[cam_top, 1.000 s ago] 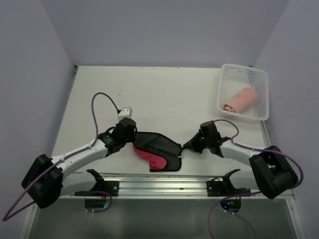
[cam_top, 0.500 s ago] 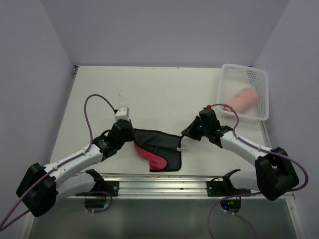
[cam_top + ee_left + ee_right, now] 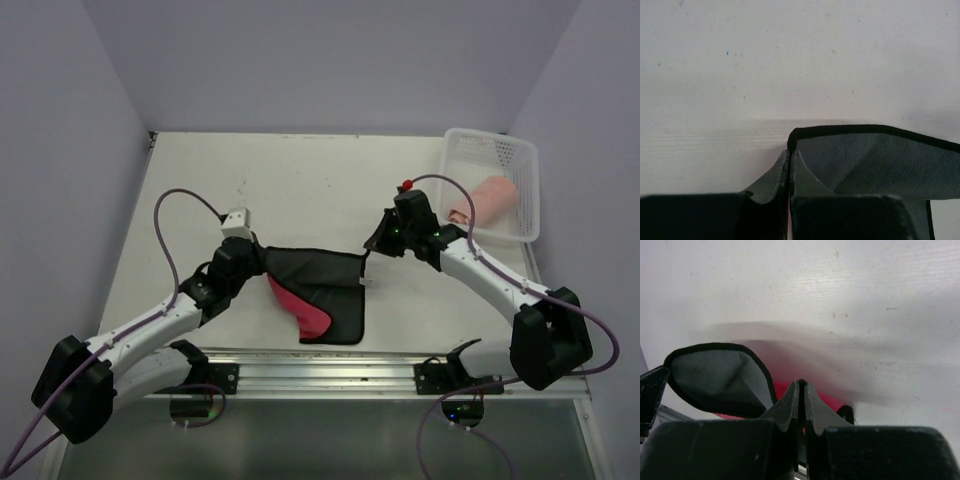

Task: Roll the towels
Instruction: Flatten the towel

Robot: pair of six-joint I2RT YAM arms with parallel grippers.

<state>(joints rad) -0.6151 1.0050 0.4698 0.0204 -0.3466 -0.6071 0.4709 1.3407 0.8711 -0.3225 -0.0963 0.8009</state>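
Note:
The blackish cloth lies in the middle of the table, grey side up, with a fold of its red face showing near the front. My left gripper is shut on its far left corner. My right gripper is shut on its far right corner, next to the small white tag. The cloth's far edge runs nearly straight between the two grippers. In the right wrist view the cloth's grey side curls up to the left of the jaws. The salmon-pink towel lies rolled in the basket.
The white perforated basket stands at the far right of the table, close behind my right arm. A metal rail runs along the near edge between the arm bases. Purple walls close in the table at the left, back and right.
Both grippers have moved away from the arm bases toward the far side, drawing the cloth's far edge out straighter and flatter. The right gripper's jaws stayed shut.

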